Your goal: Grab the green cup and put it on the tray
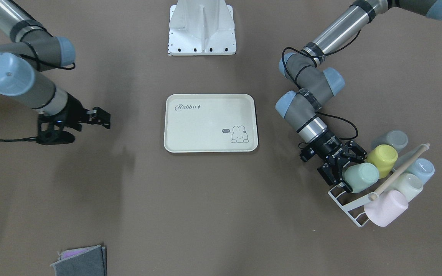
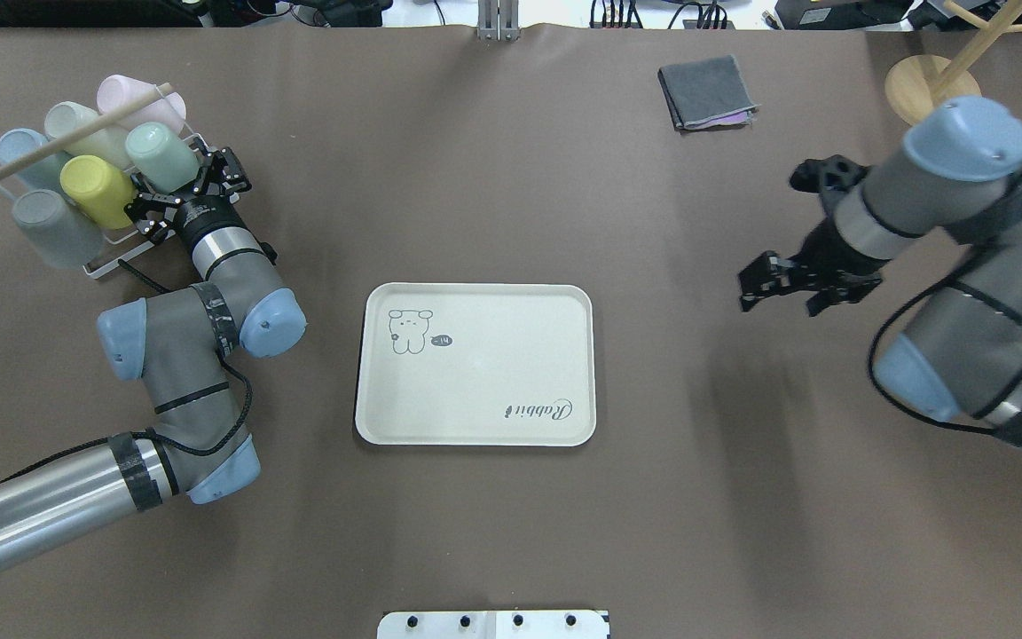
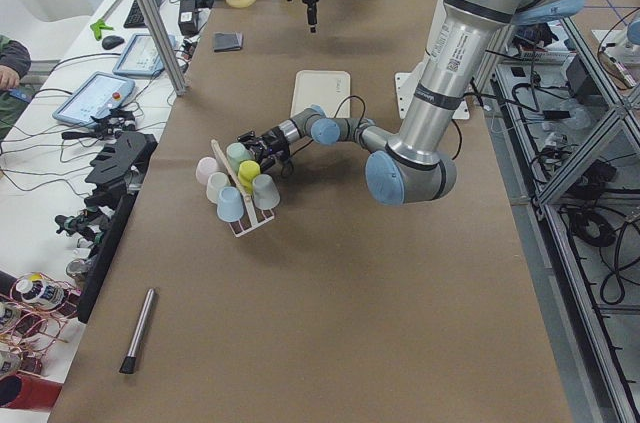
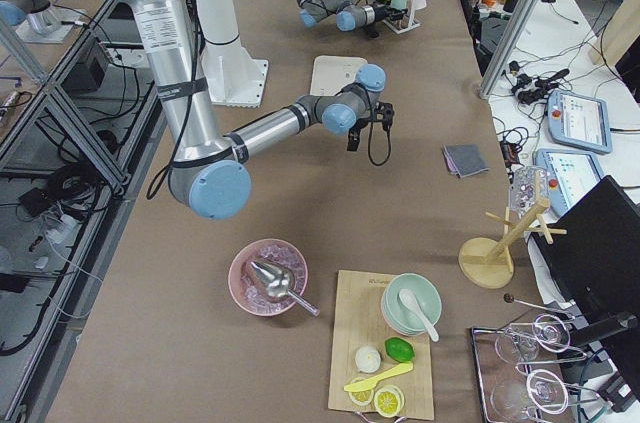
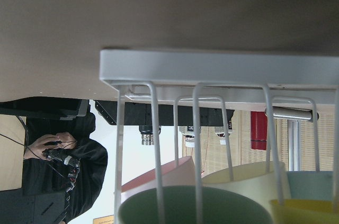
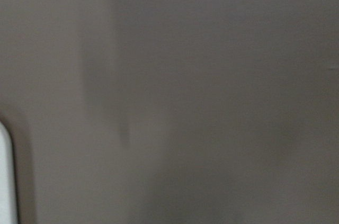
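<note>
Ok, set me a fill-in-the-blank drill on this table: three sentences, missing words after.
1. The left gripper reaches into the white wire rack at the ___ cup.
2. The tray carries ___ cups.
3. Beside that cup, toward the robot's base, sits the ___ cup.
Missing words: green (the green cup); no; yellow (the yellow cup).

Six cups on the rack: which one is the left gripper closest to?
The mint-green cup, beside the yellow cup on the row facing the tray. The left gripper sits open at its mouth end; the other cups lie farther off.
</note>
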Controlling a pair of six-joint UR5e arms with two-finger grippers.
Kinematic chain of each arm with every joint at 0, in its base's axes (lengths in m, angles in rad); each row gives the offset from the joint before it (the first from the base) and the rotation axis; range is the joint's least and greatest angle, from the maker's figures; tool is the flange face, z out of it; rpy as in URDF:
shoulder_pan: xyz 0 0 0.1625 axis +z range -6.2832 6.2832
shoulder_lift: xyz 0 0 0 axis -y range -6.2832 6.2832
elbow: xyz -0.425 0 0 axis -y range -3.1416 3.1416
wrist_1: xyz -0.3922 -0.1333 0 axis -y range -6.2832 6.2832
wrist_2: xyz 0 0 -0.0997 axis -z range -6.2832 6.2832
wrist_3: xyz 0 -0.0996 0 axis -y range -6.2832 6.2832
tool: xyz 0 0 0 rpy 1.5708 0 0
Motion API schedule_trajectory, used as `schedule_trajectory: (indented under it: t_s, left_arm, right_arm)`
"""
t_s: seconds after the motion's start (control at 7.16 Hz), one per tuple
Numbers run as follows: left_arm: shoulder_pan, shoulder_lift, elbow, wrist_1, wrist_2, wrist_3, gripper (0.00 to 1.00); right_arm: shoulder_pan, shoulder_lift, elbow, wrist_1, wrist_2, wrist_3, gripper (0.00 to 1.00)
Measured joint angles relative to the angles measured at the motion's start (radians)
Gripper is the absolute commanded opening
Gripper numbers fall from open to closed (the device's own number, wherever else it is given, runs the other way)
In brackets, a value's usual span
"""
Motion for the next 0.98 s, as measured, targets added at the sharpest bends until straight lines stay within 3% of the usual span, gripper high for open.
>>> schedule_trajectory:
  t_s: [0.42, 0.7, 0.98]
  left_arm:
    - [0.0, -0.005, -0.004, 0.0, -0.001, 0.031, 0.64]
    - [-0.001, -0.009, -0.015, 0.001, -0.002, 0.058, 0.64]
    - [-0.004, -0.004, -0.038, -0.002, -0.002, 0.078, 0.64]
  right_arm:
    - [0.353, -0.342, 0.03, -0.051, 0.063, -0.609, 1.0]
    - [0.561, -0.411, 0.044, -0.212, 0.054, -0.9, 1.0]
    - [0.669, -0.418, 0.031, -0.311, -0.005, -1.073, 1.0]
